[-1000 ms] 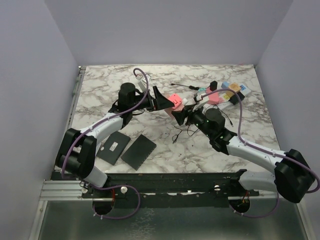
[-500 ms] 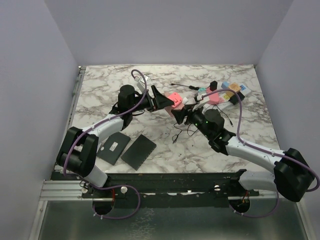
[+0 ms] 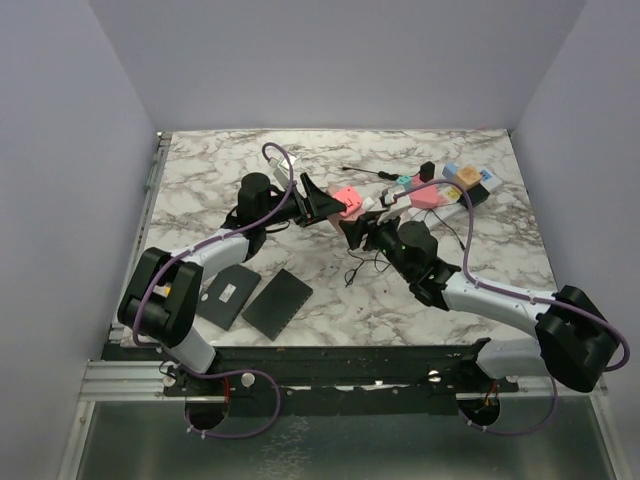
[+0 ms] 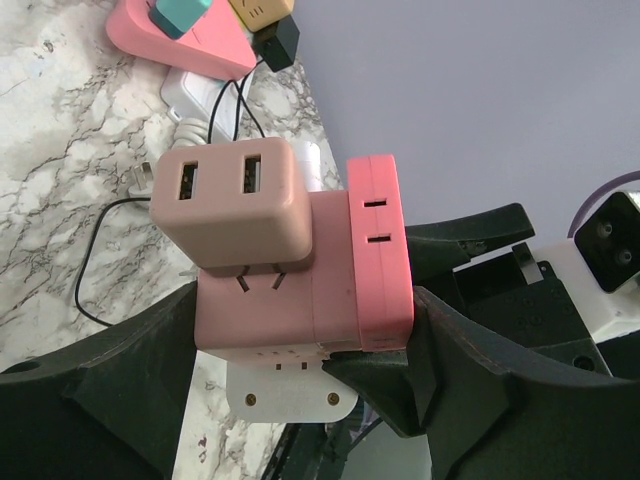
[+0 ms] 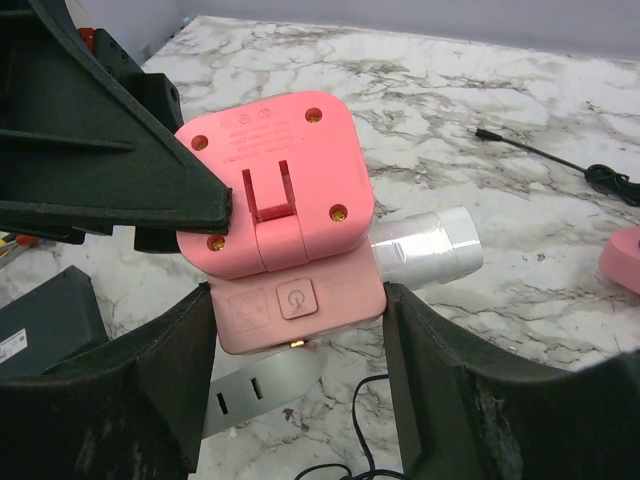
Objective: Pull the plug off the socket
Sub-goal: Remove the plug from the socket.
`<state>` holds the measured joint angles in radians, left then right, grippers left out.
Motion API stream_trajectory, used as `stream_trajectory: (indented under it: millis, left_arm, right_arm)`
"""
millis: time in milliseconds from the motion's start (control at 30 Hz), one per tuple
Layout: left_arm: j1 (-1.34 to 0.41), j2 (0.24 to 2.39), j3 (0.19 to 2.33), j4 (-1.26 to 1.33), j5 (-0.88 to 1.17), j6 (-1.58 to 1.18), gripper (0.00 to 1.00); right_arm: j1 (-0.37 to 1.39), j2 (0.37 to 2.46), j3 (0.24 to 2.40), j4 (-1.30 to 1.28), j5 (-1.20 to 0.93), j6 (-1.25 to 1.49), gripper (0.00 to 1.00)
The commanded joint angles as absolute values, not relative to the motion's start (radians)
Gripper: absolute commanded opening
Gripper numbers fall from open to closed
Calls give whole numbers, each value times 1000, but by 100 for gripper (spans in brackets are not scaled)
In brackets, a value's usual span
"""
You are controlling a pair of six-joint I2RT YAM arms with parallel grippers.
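The plug (image 3: 348, 198) is a pale pink cube (image 4: 265, 300) with a brighter pink plate (image 5: 270, 180) on one side and a pale two-port USB charger (image 4: 225, 205) stuck in another face. It hangs above mid-table. My left gripper (image 4: 300, 320) comes from the left and is shut across the cube and plate. My right gripper (image 5: 298, 300) is shut on the cube body from the near right. A white part (image 4: 290, 390) shows under the cube. The socket (image 3: 462, 199), a white strip carrying coloured blocks, lies at the back right. The cube is not joined to it.
Two flat black pads (image 3: 228, 293) (image 3: 277, 300) lie near the left arm's base. A thin black cable (image 3: 362, 265) loops under the right wrist. Another black lead (image 3: 365, 172) and a small black charger (image 3: 427, 170) lie at the back. Grey walls enclose the table.
My left gripper has stayed at the pink plug and its jaws have narrowed around it. The right arm has shifted slightly left, still holding the cube.
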<state>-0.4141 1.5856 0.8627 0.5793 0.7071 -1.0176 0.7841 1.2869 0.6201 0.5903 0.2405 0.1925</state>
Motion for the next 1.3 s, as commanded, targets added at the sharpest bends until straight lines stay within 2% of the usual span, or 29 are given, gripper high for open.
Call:
stream_trajectory:
  millis: [0,167,233,367,600,733,933,1267]
  left_arm:
    - [-422,1602,847,594,704,-1039,63]
    - [-423,1607,846,594,704,-1044,57]
    - [-422,1609,845,594,702,-1045,55]
    - [-422,1610,837,594,689,-1035,53]
    - [-422,1649,803,594,634,-1010,46]
    - [-422,1673,791,594,609,-1000,44]
    - [-422,1689,765,594,558,-995,39]
    - [-422,1673,718,595,478,-1013,39]
  right_arm:
    - [802,1298,668,708,325,126,0]
    - [804,1302,666,706,336,125,0]
    - [804,1306,669,698,344,129,4]
    - [804,1321,680,672,345,147,36]
    - [804,1360,679,607,322,226,60]
    - [803,1348,655,581,302,269,71]
    - [804,1323,634,526,237,349,78]
    - [812,1328,687,293,224,595,78]
